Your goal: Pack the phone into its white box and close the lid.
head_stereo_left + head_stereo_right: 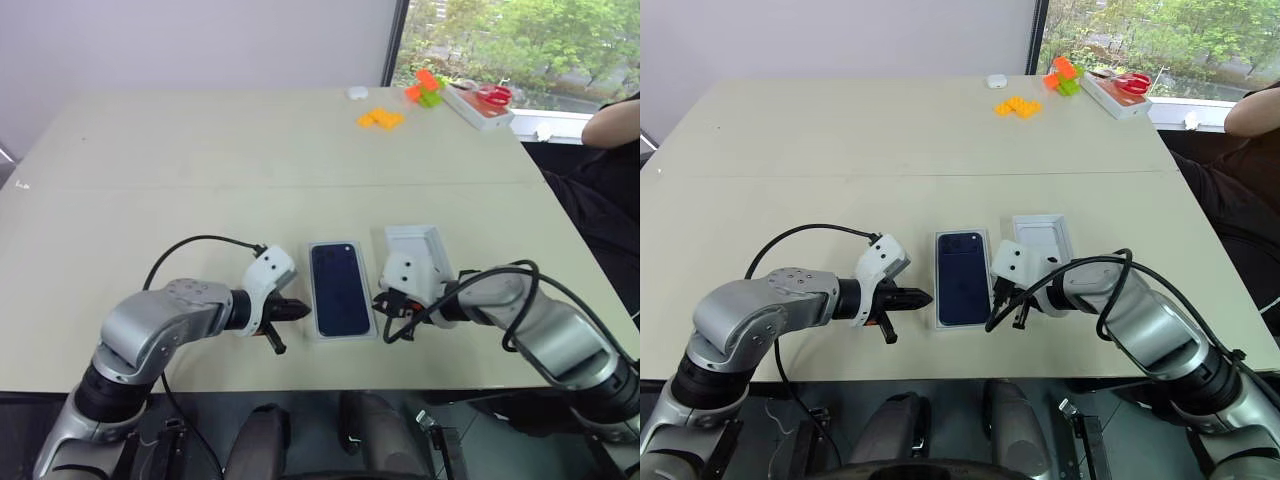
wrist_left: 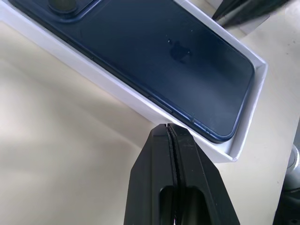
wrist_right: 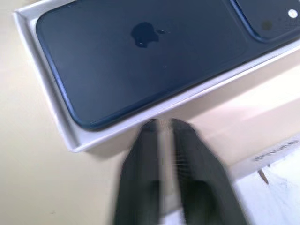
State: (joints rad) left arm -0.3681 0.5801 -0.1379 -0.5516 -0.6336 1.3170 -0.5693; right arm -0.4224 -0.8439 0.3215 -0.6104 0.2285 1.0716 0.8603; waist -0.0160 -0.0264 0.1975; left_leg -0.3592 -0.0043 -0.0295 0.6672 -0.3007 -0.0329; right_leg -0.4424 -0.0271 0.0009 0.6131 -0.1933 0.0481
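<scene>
On the broad beige table [image 1: 200, 180], the robot's two arms flank the white box [image 1: 342, 333] near the front edge, where the dark navy phone [image 1: 340, 290] already lies flat inside, back upward, camera cluster at the far end. Just beside the box on the right lies the lid [image 1: 1043, 236], open side up, partly hidden behind the right wrist. The left gripper [image 1: 297, 311], fingers clenched on nothing, points at the box's left wall; the right gripper [image 1: 379, 303], fingers slightly parted and empty, sits close to its right wall. Packing looks done; closing remains. The next move calls for grasping the lid, flipping it over and seating it squarely.
</scene>
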